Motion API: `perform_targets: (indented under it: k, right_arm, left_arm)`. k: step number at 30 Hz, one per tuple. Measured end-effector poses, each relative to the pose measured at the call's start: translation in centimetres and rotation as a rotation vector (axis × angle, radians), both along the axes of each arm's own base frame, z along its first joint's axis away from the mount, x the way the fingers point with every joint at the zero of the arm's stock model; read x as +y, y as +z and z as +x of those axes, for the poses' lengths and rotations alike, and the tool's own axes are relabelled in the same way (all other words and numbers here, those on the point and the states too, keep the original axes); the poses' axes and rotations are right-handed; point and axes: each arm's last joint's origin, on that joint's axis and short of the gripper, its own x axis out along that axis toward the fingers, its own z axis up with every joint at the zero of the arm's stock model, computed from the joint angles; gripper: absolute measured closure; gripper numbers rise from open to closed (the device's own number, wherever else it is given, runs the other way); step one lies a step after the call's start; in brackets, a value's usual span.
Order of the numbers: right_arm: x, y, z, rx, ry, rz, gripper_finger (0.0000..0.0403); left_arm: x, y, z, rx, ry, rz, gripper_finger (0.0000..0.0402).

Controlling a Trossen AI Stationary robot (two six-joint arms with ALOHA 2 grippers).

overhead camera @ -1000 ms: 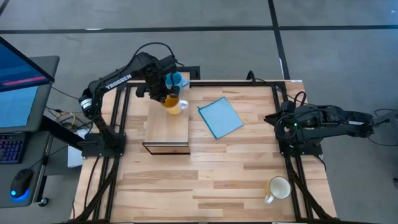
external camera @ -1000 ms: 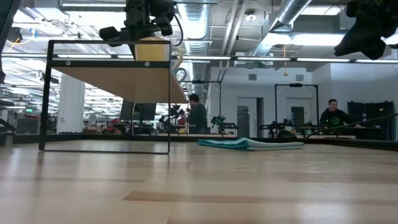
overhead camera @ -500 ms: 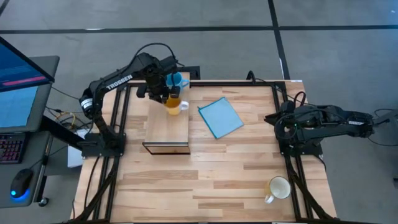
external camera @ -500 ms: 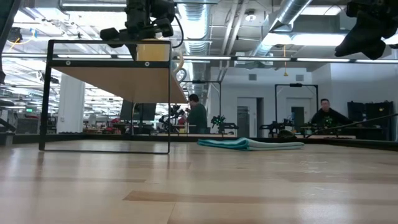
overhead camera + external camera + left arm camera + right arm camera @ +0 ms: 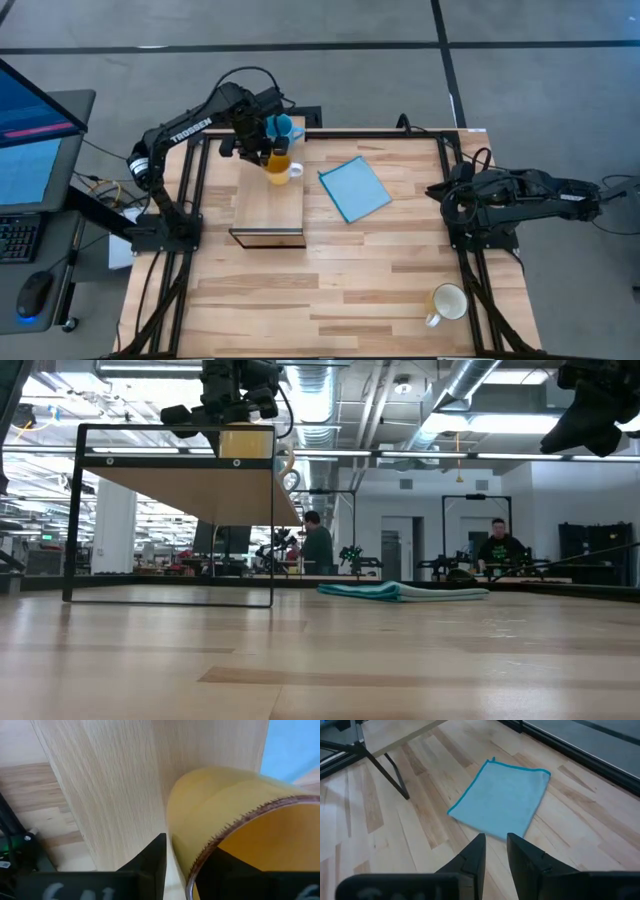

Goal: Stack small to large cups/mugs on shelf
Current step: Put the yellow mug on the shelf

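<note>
Shelf (image 5: 268, 200) top: left hand (image 5: 262, 150) half-hides orange mug (image 5: 279, 166).

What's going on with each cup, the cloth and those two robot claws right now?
Orange mug: upright on the shelf, just let go by the left claw.
Light-blue mug: on the shelf's far end, just behind the orange one.
Cream mug: alone near the table's front right.
Blue cloth: lying flat.
Right claw: nearly closed, empty.
</note>
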Motion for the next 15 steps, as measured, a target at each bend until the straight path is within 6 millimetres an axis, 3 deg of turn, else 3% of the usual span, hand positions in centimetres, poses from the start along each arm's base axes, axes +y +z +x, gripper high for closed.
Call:
perform_targets:
  k: [10,15]
  right_arm:
    - [0.00,0.01,0.00,-0.001,0.000,0.000,0.0301]
    - [0.00,0.01,0.01,-0.001,0.000,0.000,0.0301]
  left_arm:
    - [-0.01,0.04,-0.03,-0.003,-0.028,0.010,0.0327]
    - [0.07,0.06,0.06,-0.009,-0.015,0.020,0.0280]
